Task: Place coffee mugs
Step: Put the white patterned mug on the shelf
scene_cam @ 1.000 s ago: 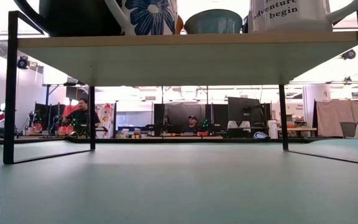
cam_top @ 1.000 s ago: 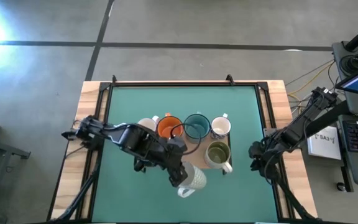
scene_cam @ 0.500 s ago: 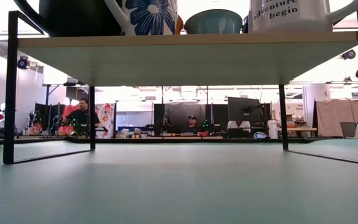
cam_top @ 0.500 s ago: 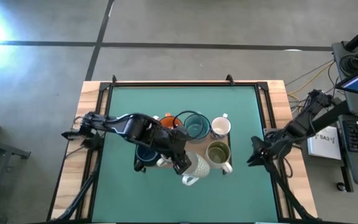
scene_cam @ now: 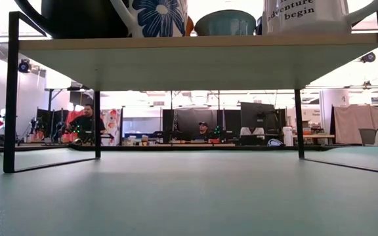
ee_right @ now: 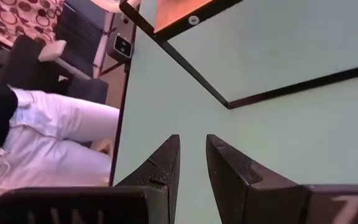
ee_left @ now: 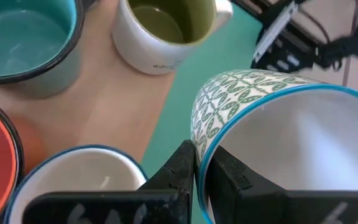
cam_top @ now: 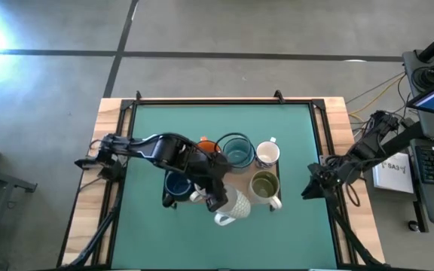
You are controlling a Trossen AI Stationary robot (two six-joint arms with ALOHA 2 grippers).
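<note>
Since a second ago the left hand has swung its patterned mug from out in front of the shelf in toward the front edge, and the arm now reaches across the orange mug. Right hand has shifted slightly beside the desk's right edge.

Left hand: fingers clenched on the rim of the patterned mug, one finger outside the wall, one inside. That mug is white with a green leaf print and a blue rim, held at the shelf's front edge, partly over the green desk surface. Whether it touches the shelf I can't tell.

Right hand: fingers stand a little apart, nothing between them, low over the desk near the shelf's right leg.

Mugs on the wooden shelf at desk centre:
- back row, seen from above: orange mug, mostly under the left arm, then teal mug, then a small white mug
- front row: navy mug at left, olive-lined mug at right
- a white mug with a blue rim sits just beside the held one in the left wrist view

Low view shows the shelf from below: a mug with a blue flower print, the teal one, and a white mug with dark lettering along its edge. People sit far back in the room.
</note>
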